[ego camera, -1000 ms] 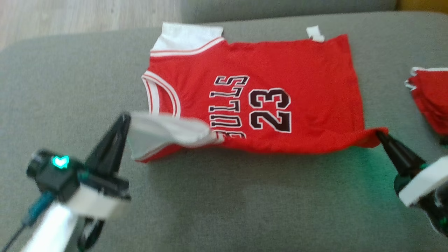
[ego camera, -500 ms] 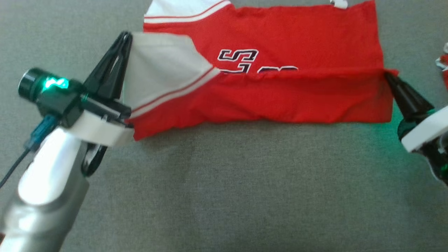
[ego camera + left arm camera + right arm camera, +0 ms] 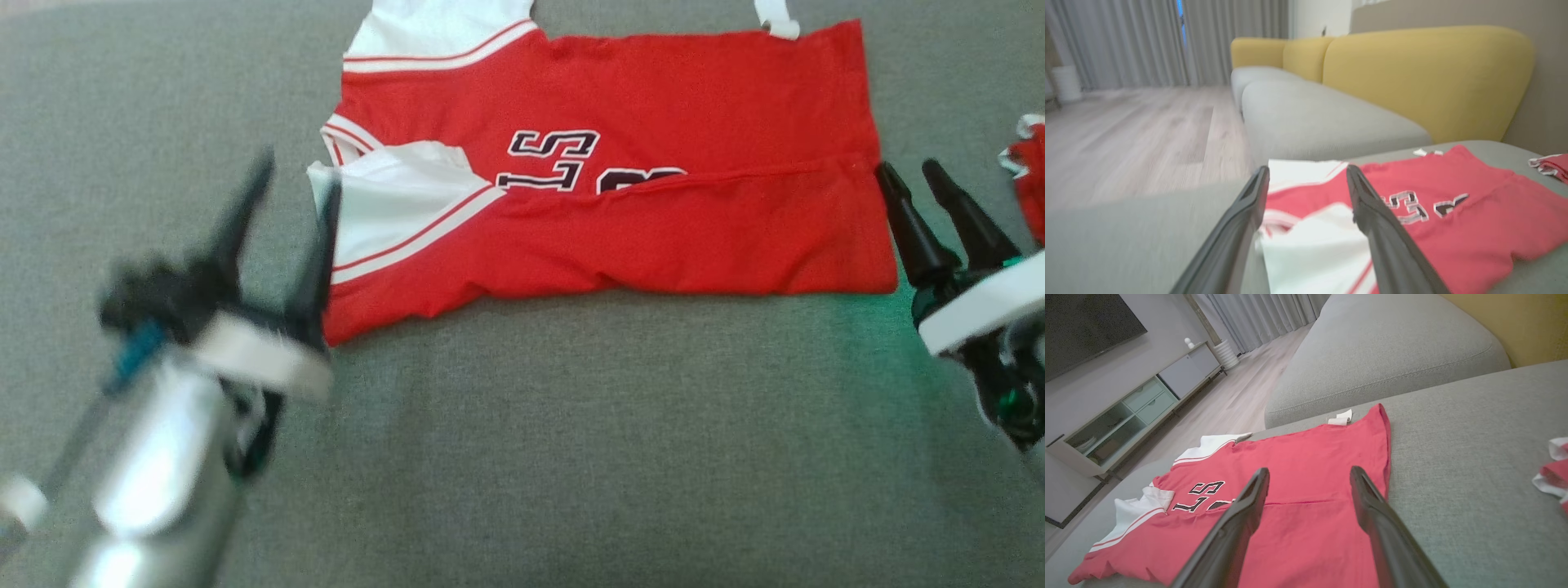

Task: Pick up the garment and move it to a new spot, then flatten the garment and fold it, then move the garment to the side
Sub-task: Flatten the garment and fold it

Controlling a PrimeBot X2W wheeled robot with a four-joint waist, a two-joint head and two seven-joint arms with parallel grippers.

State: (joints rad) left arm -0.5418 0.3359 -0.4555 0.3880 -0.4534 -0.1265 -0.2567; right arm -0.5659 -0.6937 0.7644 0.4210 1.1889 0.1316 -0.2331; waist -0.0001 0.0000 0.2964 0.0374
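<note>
The garment (image 3: 653,114) is a red basketball jersey with white trim and dark lettering, lying on the grey sofa cushion (image 3: 522,441). Its near edge is folded up over the lettering, and the fold covers part of it. My left gripper (image 3: 298,175) stands open at the jersey's white left end, nothing between its fingers. At the jersey's right edge, my right gripper (image 3: 906,167) is open too and holds nothing. The left wrist view shows the jersey (image 3: 1474,204) past my open left gripper (image 3: 1306,171). In the right wrist view, the jersey (image 3: 1310,457) lies under my open right gripper (image 3: 1308,471).
Another red and white cloth (image 3: 1030,175) lies at the cushion's right edge. A second grey cushion (image 3: 1384,351) and yellow backrests (image 3: 1429,73) stand behind. Wooden floor (image 3: 1135,134) and a TV cabinet (image 3: 1139,404) lie beyond the sofa.
Both grippers carried the jersey's near edge up over its middle, then opened and let it go. The folded flap now lies flat. The head camera shifted too.
</note>
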